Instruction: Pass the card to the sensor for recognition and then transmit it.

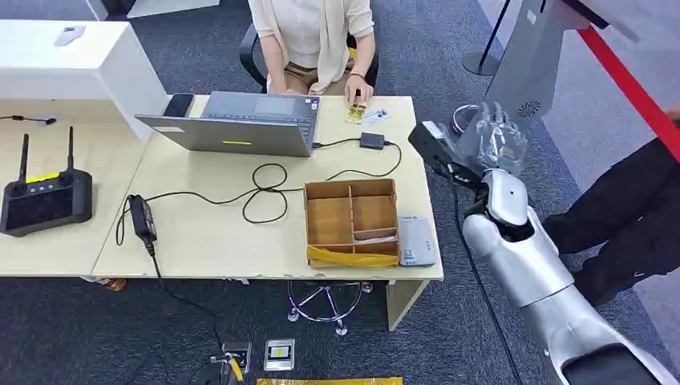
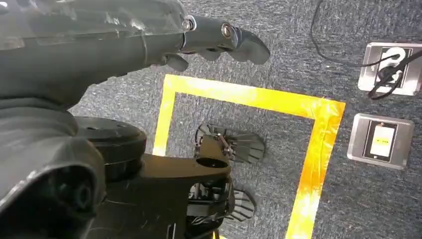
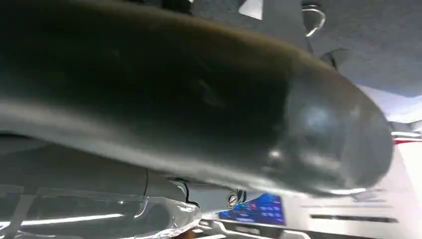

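The wooden box (image 1: 350, 221) sits at the near right corner of the table (image 1: 208, 241). It is split into several compartments. A yellow strip (image 1: 353, 257) lies along its nearest compartment, and something flat and pale rests in the compartment just behind that on the right; the others look bare. One grey-white sensor unit (image 1: 417, 239) stands just beside the box's right wall, close to the table's right edge.

Two cards (image 1: 365, 114) lie at the far edge of the table, under the fingers of the seated person (image 1: 317, 36), one yellowish and one white with blue. I count one laptop (image 1: 240, 124), one black remote (image 1: 44, 200) with two antennas at the left, and two power bricks (image 1: 142, 216) on a looped cable (image 1: 265, 188).

My right hand (image 1: 497, 140) is raised past the table's right edge, over open carpet, fingers upright and spread with nothing in them that I can see, though it is blurred. A second person (image 1: 633, 208) in dark clothes stands to its right.

My left hand (image 2: 219, 40) hangs over the floor, fingers loosely extended and holding nothing. Below it are a yellow tape outline (image 2: 303, 129) and two floor sockets (image 2: 380, 141).
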Available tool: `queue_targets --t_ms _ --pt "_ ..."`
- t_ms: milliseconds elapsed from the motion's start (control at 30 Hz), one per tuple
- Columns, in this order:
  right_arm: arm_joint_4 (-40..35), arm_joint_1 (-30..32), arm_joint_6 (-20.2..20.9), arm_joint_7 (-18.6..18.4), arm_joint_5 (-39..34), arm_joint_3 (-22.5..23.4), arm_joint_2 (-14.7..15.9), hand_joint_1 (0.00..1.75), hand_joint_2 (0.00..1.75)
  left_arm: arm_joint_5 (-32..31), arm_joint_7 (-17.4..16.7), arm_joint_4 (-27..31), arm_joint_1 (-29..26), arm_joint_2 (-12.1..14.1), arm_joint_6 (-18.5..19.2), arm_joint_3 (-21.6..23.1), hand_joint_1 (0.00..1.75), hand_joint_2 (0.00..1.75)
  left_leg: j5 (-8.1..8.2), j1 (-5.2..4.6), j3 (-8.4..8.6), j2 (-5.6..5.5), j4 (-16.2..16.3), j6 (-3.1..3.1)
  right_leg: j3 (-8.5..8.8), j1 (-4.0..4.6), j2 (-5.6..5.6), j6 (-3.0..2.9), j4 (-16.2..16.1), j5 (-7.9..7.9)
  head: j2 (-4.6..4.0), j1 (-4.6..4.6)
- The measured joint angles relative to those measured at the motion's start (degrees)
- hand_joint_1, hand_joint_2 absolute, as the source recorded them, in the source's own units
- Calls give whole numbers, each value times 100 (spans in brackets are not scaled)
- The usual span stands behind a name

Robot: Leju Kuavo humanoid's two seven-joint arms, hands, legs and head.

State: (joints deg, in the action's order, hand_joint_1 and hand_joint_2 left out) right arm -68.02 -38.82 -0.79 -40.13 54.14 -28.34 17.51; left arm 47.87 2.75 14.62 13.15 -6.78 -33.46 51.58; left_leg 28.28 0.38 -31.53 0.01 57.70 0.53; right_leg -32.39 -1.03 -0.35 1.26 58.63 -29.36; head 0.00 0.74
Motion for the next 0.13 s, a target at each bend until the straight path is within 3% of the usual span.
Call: queue_targets --t_ms 133 --pt "-79 218 -400 4 -234 275 170 0 0 31 44 -2 -18 4 -11 -2 0 0 2 -1 4 10 0 1 0 -1 7 1 -4 0 0 -4"
